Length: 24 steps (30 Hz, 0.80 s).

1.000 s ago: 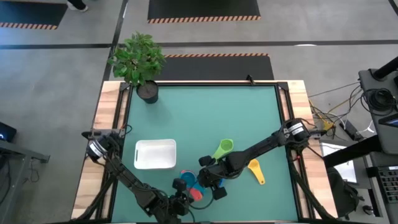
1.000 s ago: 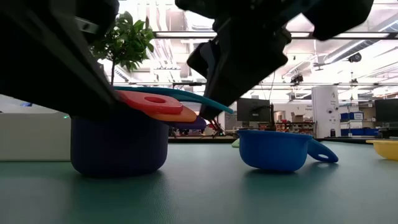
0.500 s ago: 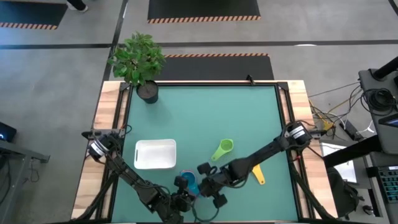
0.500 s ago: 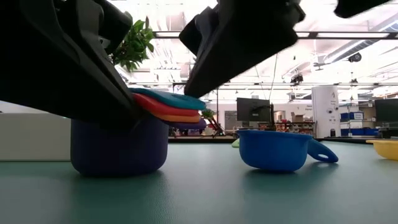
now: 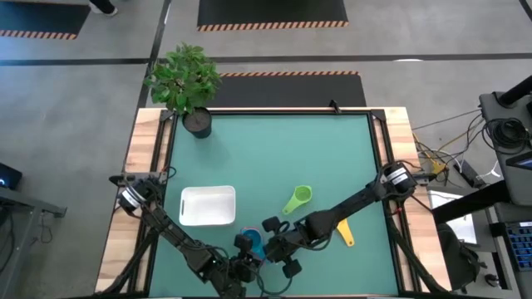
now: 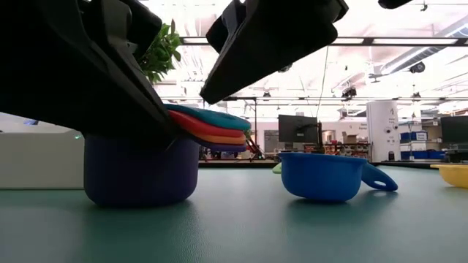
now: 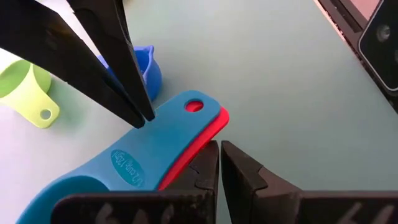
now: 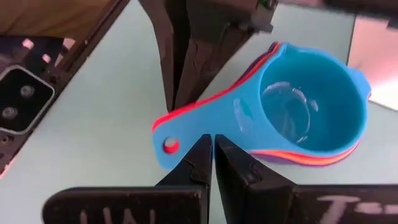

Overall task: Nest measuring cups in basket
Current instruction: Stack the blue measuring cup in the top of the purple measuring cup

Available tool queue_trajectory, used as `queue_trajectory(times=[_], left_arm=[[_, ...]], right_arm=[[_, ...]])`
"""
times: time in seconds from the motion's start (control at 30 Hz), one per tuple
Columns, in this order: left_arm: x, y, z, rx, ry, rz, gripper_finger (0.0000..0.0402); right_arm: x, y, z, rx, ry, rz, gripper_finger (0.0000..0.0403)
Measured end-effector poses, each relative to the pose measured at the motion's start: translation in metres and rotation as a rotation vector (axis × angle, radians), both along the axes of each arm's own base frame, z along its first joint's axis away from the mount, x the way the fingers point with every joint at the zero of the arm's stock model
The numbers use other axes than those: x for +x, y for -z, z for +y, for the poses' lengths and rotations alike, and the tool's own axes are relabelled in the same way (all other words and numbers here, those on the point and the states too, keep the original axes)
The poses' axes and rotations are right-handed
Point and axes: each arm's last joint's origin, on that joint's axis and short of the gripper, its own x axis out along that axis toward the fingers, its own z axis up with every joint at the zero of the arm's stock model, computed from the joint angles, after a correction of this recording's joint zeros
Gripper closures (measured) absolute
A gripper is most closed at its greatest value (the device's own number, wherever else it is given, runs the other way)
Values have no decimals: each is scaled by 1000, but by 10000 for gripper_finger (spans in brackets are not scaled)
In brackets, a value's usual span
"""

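Note:
A nested stack stands near the table's near edge: purple cup [image 6: 139, 172] on the mat, with orange, red and light blue [image 8: 311, 102] inside it, the handles [image 6: 212, 126] lying one over another. My left gripper [image 7: 219, 163] and my right gripper [image 8: 213, 152], both shut, stand on opposite sides of those handles. The dark blue cup [image 6: 325, 175] sits upright to the right of the stack. The green cup [image 5: 298, 199] and the yellow cup [image 5: 342, 231] lie farther off. The white basket [image 5: 208, 205] rests left of the stack. My left gripper's shut fingertips [image 8: 177, 93] meet the side edge of the stacked handles, beside the red one [image 7: 208, 134], slanting down from the near-left. The stack stays on the mat. My right gripper's shut fingertips [image 7: 138, 112] press the opposite edge of the light blue handle [image 8: 199, 134], slanting down from the right.
A potted plant [image 5: 197, 123] stands at the far left corner. Open green mat stretches across the middle and far side. Both arms crowd the near edge around the stack.
My right gripper moved toward the near left, onto the stack's handles, and my left gripper closed in from the other side. The red and orange handles, fanned out a second ago, swung in under the light blue one and now lie lined up.

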Motion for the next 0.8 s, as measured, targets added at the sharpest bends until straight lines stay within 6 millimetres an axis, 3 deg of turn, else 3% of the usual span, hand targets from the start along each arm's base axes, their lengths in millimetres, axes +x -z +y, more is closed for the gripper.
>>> queue_trajectory(times=[0.2,0.47,0.8], left_arm=[[0,0,0,0,-1,0,402],[1,0,0,-5,1,-2,402],[2,0,3,-1,-2,-1,402]], right_arm=[[-2,1,-1,-21,-6,19,394],[-10,-8,-10,-151,109,56,394],[-3,13,-1,-126,74,53,394]])
